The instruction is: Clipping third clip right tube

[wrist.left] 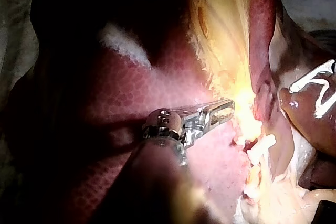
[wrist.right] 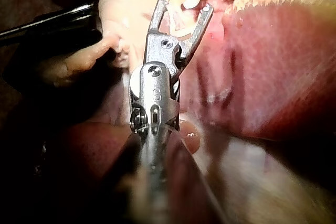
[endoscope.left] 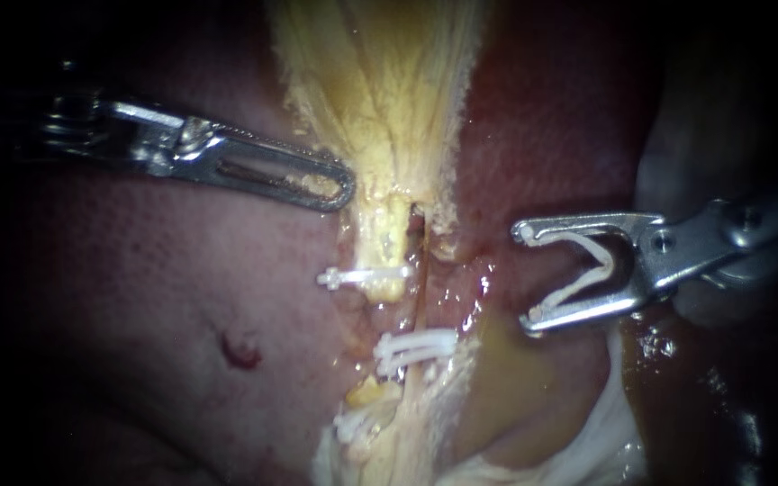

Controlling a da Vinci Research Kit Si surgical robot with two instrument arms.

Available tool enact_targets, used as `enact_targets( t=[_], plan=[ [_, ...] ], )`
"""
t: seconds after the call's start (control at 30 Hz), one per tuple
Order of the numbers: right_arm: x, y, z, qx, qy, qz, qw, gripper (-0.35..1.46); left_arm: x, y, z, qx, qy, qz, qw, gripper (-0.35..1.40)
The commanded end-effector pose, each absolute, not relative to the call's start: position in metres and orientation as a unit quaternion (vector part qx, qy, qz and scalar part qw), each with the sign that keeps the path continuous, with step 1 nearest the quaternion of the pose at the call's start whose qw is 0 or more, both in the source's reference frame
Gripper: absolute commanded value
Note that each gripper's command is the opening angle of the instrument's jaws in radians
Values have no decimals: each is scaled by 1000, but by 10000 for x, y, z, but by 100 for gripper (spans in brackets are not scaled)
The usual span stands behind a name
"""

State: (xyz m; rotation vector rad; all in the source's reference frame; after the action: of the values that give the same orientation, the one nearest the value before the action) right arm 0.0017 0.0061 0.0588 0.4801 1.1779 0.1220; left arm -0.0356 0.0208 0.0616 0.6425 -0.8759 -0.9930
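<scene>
A: So, progress? Big stuff first.

B: The dark red mottled liver (endoscope.left: 182,297) lies underneath, with pale yellow fibrous tissue (endoscope.left: 380,81) down the middle. My left silver slotted instrument (endoscope.left: 339,187) has its jaws together at that tissue's edge. Whether it nips it is hard to say.

A: Right side?

B: My right silver instrument (endoscope.left: 524,277) is beside the thin tan right tube (endoscope.left: 419,297), apart from it. Its jaws are spread but clamped round a white V-shaped plastic clip (endoscope.left: 578,285).

A: Done?

B: No. A pair of closed white clips (endoscope.left: 411,346) already sits on the tube. The third is unplaced, so it's left to reach, straddle and squeeze.

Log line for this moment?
right instrument: jaws hold open clip, apart from right tube | left instrument: tip beside yellow tissue | clipping: pending
</scene>
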Motion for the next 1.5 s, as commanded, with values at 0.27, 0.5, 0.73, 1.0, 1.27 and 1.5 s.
enact_targets(
  t=[0.27,0.5,0.73,1.0,1.27,1.5],
  plan=[
    [18,62,588,224,550,57,803,50,-330,211,589,297,-399,-452,740,-35],
    [19,62,588,224,549,57,803,50,-292,218,561,285,-400,-463,738,-35],
    [25,59,591,221,549,58,804,50,-289,219,559,283,-401,-464,737,-35],
    [56,48,614,237,548,66,799,50,-289,219,560,283,-401,-464,737,-35],
    [93,43,656,278,536,113,789,50,-289,218,560,283,-401,-464,737,-35],
    [114,49,687,307,523,157,779,50,-290,217,561,282,-401,-465,737,-35]
  ],
)
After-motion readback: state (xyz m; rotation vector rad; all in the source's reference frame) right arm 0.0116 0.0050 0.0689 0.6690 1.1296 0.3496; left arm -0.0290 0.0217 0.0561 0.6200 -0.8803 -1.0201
